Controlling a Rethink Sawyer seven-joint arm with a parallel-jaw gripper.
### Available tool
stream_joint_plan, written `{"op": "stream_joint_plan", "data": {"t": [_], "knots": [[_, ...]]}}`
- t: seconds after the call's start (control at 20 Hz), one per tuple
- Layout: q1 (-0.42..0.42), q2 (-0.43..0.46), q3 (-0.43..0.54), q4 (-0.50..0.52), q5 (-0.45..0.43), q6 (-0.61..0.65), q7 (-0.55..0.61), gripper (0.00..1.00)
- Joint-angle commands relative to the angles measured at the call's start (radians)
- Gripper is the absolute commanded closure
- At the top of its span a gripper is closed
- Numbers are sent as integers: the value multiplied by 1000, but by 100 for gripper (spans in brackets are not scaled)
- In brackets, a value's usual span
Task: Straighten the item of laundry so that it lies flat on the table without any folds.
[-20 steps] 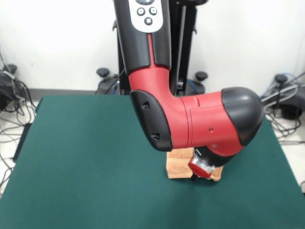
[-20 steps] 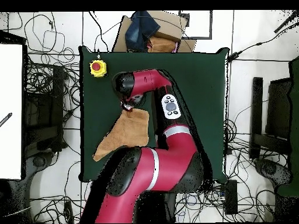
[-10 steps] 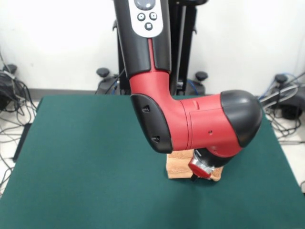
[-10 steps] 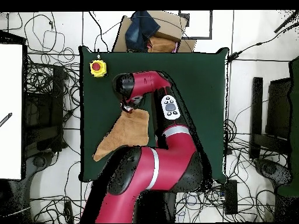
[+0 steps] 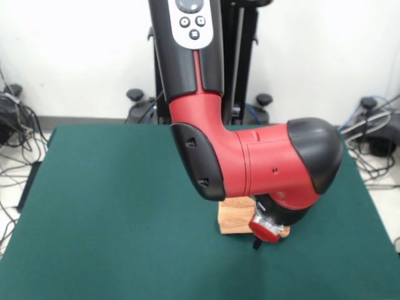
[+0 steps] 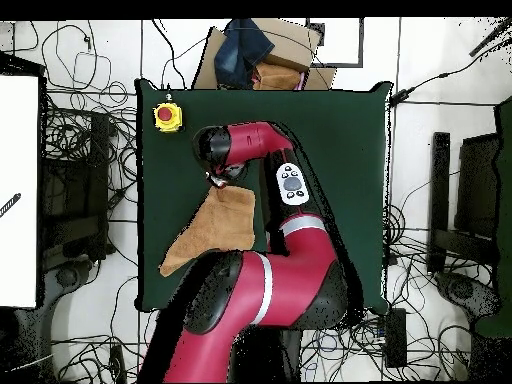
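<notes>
Overhead view – gripper [image 6: 217, 181] at towel [image 6: 215, 228] edge – table [image 6: 340, 130] beneath

My arm [image 5: 250, 169] shows glossy moulded plastic, red shells with black caps that catch the light. The towel [image 6: 215, 228] reads as soft, napped cloth, matt peach-orange. The table [image 5: 106, 206] has a dull, felt-like green top with no sheen. I see a shiny yellow plastic button box [image 6: 167, 116] on it.
</notes>
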Motion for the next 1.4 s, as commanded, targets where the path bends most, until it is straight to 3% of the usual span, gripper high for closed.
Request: {"op": "stream_joint_plan", "data": {"t": [0.05, 0.9, 1.4], "knots": [[-6, 1, 24, 69, -69, -77, -167, 0], [11, 59, 4, 29, -75, -42, -160, 0], [16, 39, -1, 47, -75, -57, -141, 0]]}}
